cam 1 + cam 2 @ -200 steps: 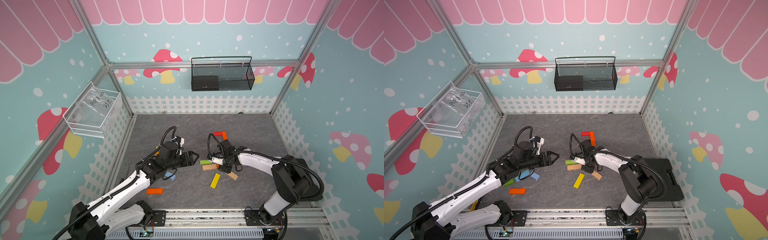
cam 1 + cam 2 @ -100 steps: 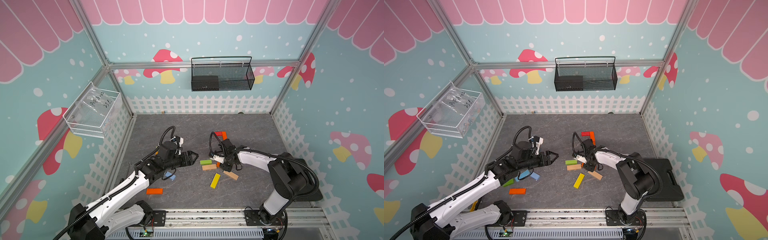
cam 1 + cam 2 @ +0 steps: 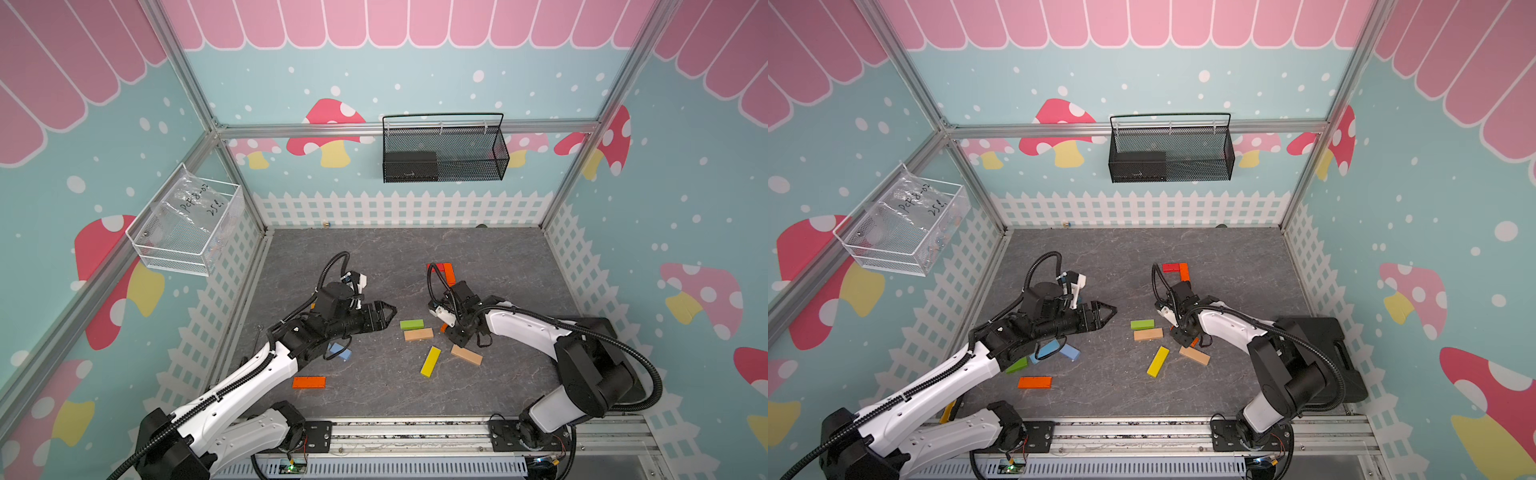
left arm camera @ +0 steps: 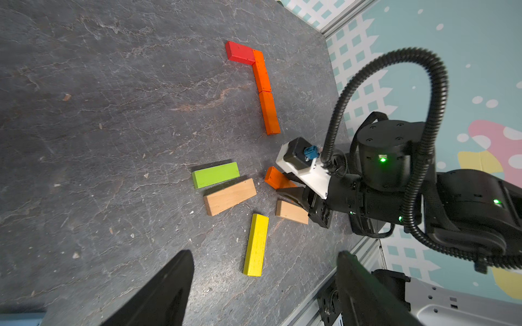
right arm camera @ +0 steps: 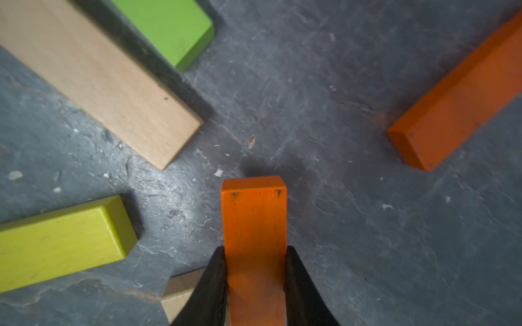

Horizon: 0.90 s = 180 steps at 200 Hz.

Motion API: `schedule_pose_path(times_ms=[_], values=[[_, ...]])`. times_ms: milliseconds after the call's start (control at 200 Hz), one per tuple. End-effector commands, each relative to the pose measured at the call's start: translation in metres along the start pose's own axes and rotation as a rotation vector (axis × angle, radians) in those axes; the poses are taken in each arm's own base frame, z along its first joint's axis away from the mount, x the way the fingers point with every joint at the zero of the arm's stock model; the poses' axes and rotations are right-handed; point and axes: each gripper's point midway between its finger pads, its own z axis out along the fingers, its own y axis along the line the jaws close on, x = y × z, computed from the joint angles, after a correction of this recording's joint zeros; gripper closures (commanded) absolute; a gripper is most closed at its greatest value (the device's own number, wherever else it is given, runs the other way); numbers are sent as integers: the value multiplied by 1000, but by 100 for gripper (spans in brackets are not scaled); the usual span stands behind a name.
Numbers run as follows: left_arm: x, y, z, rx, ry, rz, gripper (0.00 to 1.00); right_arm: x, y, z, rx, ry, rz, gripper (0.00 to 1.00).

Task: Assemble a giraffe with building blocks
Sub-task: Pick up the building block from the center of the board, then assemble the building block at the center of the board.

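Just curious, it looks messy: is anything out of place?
One yellow piece lies at the mat's front corner, beside the left arm's base, apart from the other blocks. Nothing looks broken.

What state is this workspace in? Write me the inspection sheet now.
Surface: grey stone-patterned tabletop, scuffed.
Job's things: red flat wooden block and two orange flat wooden blocks form an L; green block, yellow block, two tan blocks lie loose; lone orange block, blue blocks by left arm.
Clutter: small pale chips.
Grippers: right gripper shut on held orange block; left gripper open, empty.
Cables: black corrugated cable loops over each wrist.
Surroundings: black mesh basket, white wire basket on walls.
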Motion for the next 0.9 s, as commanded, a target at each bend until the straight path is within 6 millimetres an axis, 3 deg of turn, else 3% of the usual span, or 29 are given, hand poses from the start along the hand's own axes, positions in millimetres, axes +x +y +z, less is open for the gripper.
schedule_pose_path(times_ms=[0, 105, 220, 495, 681, 896], values=[[-5, -8, 2, 35, -7, 3, 18, -25, -23, -29, 58, -109, 213, 76], [-5, -9, 7, 39, -4, 8, 18, -36, -28, -44, 64, -190, 338, 76], [-8, -14, 12, 55, 4, 10, 18, -31, -35, -46, 79, -203, 469, 76], [-8, -28, 24, 98, 11, 8, 18, -2, -47, -25, 54, -129, 665, 78], [2, -37, 38, 118, 44, 15, 18, 9, -36, -9, 17, -114, 697, 79], [6, -35, 42, 112, 52, 14, 18, 16, -32, 6, 7, -93, 716, 79]])
